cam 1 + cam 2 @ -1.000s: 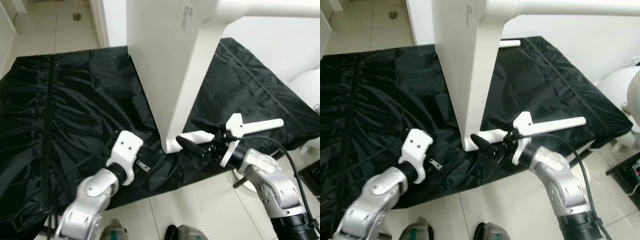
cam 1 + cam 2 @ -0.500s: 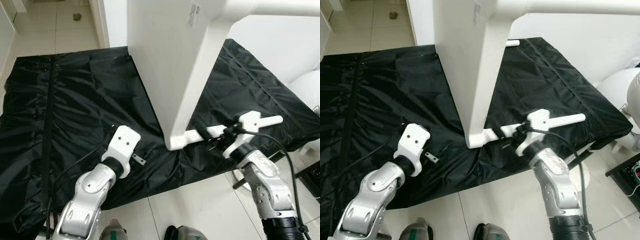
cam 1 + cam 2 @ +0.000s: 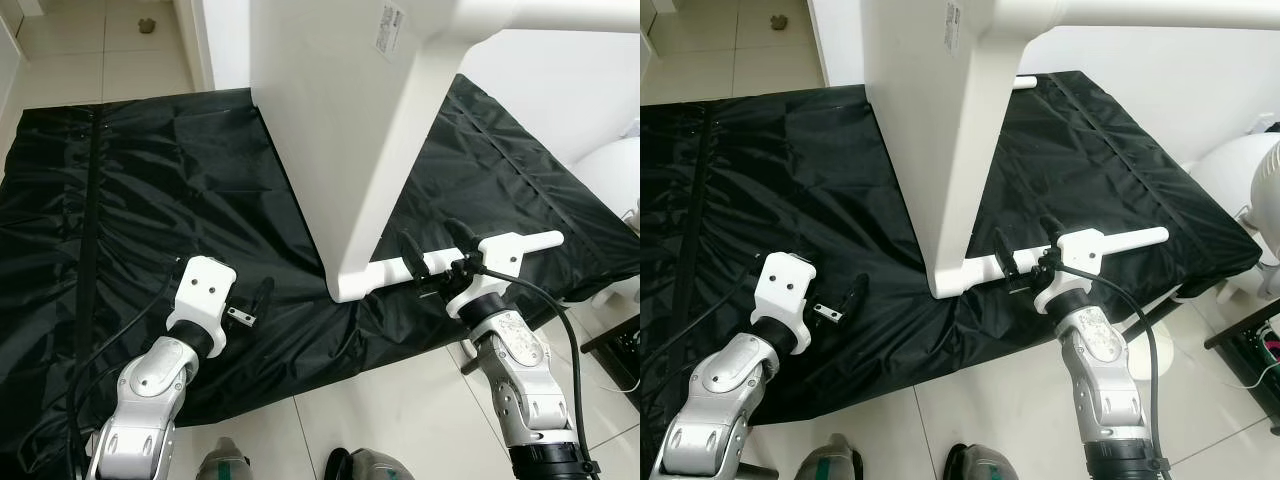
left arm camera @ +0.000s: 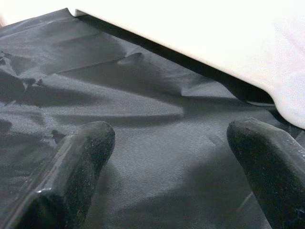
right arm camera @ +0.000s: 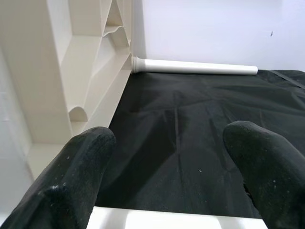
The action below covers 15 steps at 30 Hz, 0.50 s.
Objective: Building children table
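Observation:
The white table top (image 3: 330, 120) stands on its edge on a black sheet (image 3: 150, 180). One white leg (image 3: 535, 240) sticks out to the right from its lower corner, another leg (image 3: 570, 15) from its top, and a third leg (image 5: 195, 67) lies along the far side. My right gripper (image 3: 435, 243) is open, its fingers (image 5: 71, 181) both reaching over the lower leg close to the table top. My left gripper (image 3: 255, 303) is open just above the sheet, left of the lower corner, holding nothing.
The sheet ends at a tiled floor (image 3: 400, 400) just in front of me. A white rounded object (image 3: 615, 170) and a dark stand (image 3: 620, 345) sit at the right. My feet (image 3: 375, 465) show at the bottom edge.
My left gripper has drawn back to the left, away from the table's lower corner. My right gripper has shifted right along the lower leg and now has both fingers reaching over it.

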{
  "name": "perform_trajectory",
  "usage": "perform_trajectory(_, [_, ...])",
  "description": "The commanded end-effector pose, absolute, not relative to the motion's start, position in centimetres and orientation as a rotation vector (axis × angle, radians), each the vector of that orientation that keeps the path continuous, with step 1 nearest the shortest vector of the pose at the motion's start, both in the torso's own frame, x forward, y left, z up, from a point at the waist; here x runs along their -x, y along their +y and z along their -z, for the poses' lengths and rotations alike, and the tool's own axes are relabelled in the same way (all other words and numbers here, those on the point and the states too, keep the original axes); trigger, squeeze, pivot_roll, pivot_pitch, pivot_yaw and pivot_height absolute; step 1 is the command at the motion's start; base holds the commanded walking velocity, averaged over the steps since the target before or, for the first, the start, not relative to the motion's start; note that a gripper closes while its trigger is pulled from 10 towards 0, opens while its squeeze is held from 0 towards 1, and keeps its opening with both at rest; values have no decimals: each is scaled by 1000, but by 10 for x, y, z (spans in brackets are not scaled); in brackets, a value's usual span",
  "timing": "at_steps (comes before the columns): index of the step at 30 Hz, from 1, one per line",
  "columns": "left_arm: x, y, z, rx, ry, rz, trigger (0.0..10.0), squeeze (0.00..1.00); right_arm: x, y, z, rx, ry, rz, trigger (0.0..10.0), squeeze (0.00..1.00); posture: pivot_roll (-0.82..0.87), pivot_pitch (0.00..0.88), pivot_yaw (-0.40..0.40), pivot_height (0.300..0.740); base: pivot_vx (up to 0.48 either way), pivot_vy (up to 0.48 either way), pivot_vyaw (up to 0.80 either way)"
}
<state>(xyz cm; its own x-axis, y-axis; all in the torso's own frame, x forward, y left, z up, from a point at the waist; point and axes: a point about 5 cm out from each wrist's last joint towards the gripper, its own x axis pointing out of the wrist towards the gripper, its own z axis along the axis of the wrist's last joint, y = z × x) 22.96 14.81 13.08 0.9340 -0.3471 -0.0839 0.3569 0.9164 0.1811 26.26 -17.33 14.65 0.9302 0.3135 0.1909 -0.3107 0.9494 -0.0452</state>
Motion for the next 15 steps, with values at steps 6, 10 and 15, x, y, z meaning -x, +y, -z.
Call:
perform_trajectory(6, [-223,160,-128,-225,28,220,10000,0,-257,-183,-139,34,-198,-251,10000,0,101,97,-55,740,0,0,0])
perform_trajectory(10, [-223,163,-127,-224,28,208,10000,0,-257,-179,-138,32,-202,-251,10000,0,104,97,-52,740,0,-180,0])
perform_trajectory(15, [-224,166,-128,-226,24,194,10000,0,-259,-180,-138,32,-206,-250,10000,0,106,97,-54,740,0,-145,0])
